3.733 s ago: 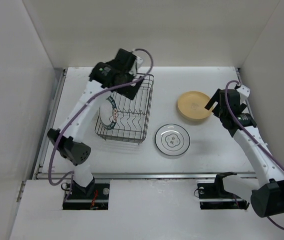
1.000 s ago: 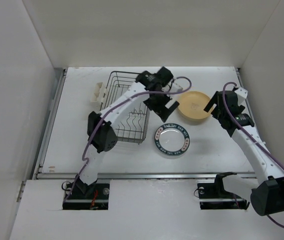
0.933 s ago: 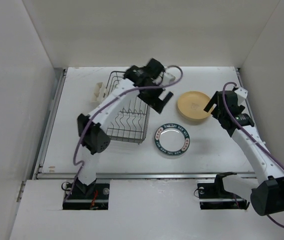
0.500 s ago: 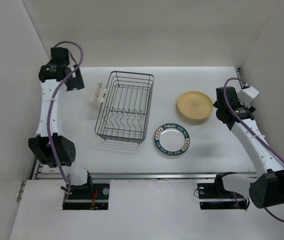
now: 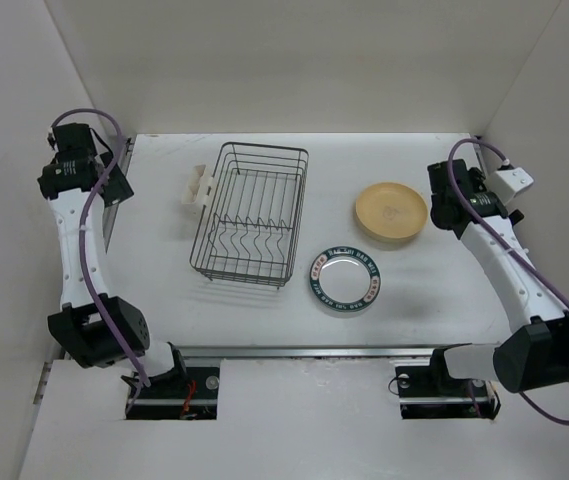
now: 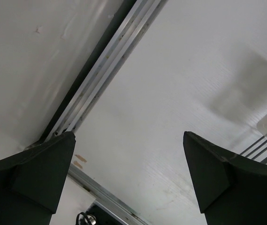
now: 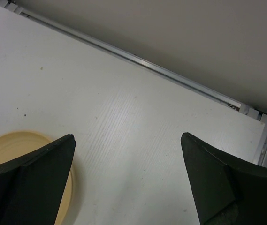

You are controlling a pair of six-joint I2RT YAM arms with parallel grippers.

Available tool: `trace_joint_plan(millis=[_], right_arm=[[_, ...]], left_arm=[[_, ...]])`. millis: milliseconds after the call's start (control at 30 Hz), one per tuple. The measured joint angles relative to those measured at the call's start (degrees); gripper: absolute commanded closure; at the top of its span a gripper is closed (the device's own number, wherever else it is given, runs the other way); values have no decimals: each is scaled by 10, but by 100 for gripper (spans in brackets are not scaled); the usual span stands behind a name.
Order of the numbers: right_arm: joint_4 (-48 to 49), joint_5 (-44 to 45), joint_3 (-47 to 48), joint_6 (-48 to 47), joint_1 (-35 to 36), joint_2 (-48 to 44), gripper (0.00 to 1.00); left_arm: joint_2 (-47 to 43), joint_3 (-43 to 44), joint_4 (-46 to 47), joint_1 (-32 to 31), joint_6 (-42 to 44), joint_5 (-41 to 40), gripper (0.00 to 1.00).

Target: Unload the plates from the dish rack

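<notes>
Green-rimmed plate (image 5: 345, 281): lay flat on the tabletop (image 5: 164, 290), nearest the arm bases and just right of the rack's near corner; whether another plate sat under it could not be told.
Dish rack (image 5: 252, 215): stood left of centre with only bare wire prongs showing, so the unloading looked finished.
Cream attachment (image 5: 196, 188): clipped to the rack's left side.
Tan plate (image 5: 391, 212): rested flat beyond the green-rimmed one, apart from it and well clear of the rack; the right wrist view caught its edge (image 7: 20, 145) low on the left.
Why so placed: both plates sat open to the right of the rack, seemingly a set-down area.
Right arm (image 5: 484, 225): drawn back to the right edge, just beside the tan plate.
Right jaws: spread wide apart, holding and touching nothing, bare tabletop between them.
Left arm (image 5: 74, 215): lifted over the far-left edge, well apart from the rack, probably parked.
Left jaws: likewise fully apart and empty, over the tabletop's metal rail (image 6: 105, 65).
</notes>
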Motion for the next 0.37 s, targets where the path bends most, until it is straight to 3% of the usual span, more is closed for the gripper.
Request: trace_joint_plan(millis=[367], right_arm=[[-10, 8, 0, 16, 0, -2, 0]], left_arm=[[-4, -19, 16, 0, 0, 22, 1]])
